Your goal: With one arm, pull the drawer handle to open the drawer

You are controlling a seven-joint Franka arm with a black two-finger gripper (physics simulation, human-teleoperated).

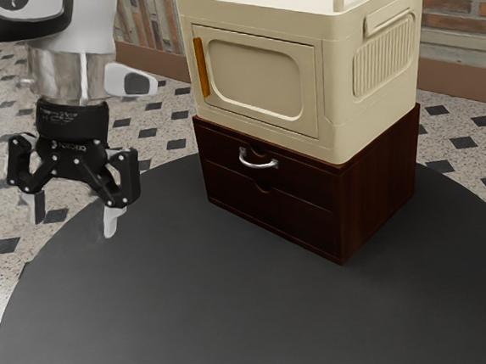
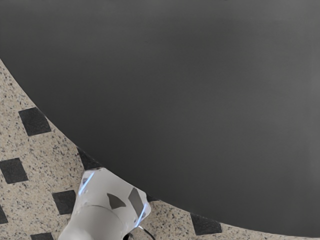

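Claw (image 1: 72, 222), black, two-fingered: released, fingers apart. Tabletop (image 1: 214, 316), round, dark grey: toward four o'clock from the claw in the exterior view. Drawer handle (image 1: 257, 165), silver, curved: at two o'clock from the claw there, well apart. Upper drawer (image 1: 220, 153), dark brown: closed, bearing the handle. Cream cabinet (image 1: 314, 146): atop the drawer chest (image 1: 377, 189), toward twelve o'clock.

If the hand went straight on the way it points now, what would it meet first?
Pointing down, the hand would likely meet the dark round tabletop first; how far below it lies is unclear.
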